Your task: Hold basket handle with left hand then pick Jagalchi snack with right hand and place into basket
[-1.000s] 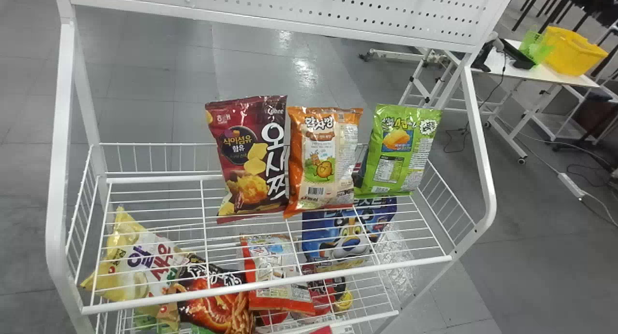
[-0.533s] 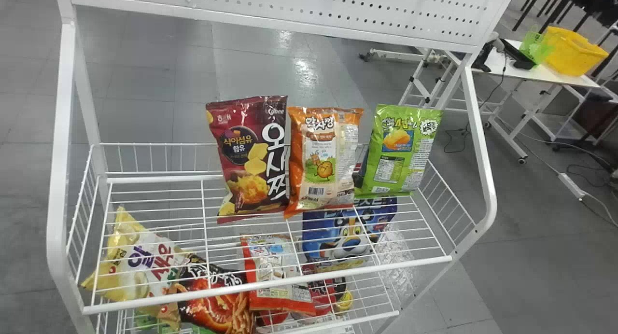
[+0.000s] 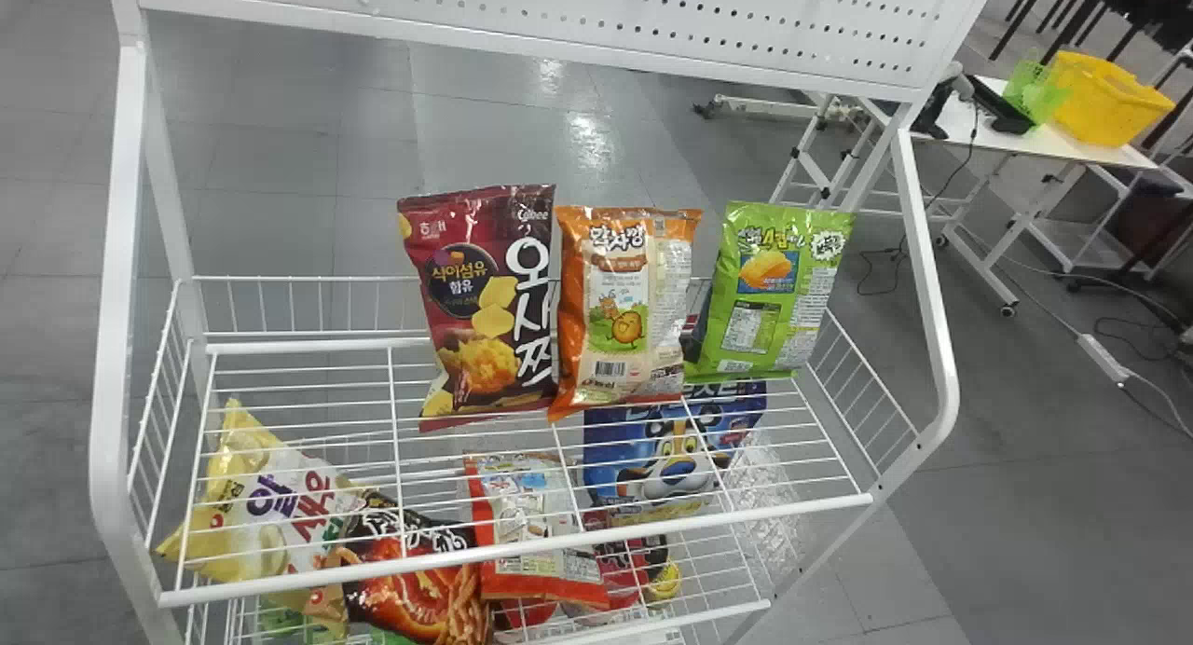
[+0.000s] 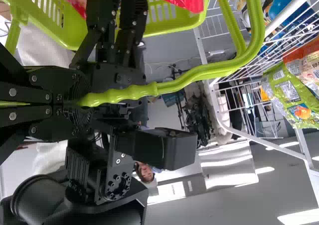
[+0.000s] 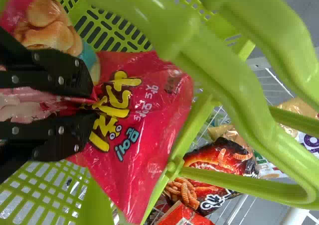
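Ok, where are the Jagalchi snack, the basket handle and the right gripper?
Jagalchi snack (image 5: 154, 148): right wrist view, on the red front of the bag.
Basket handle (image 4: 134, 92): left wrist view, on the ribbed grip.
Right gripper (image 5: 93, 105): right wrist view, midway between its fingertips.

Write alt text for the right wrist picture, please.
A black gripper pinches a red snack bag in or just over a green basket. Thick green handles cross in front; beyond, a black-and-red bag lies on a white wire rack.
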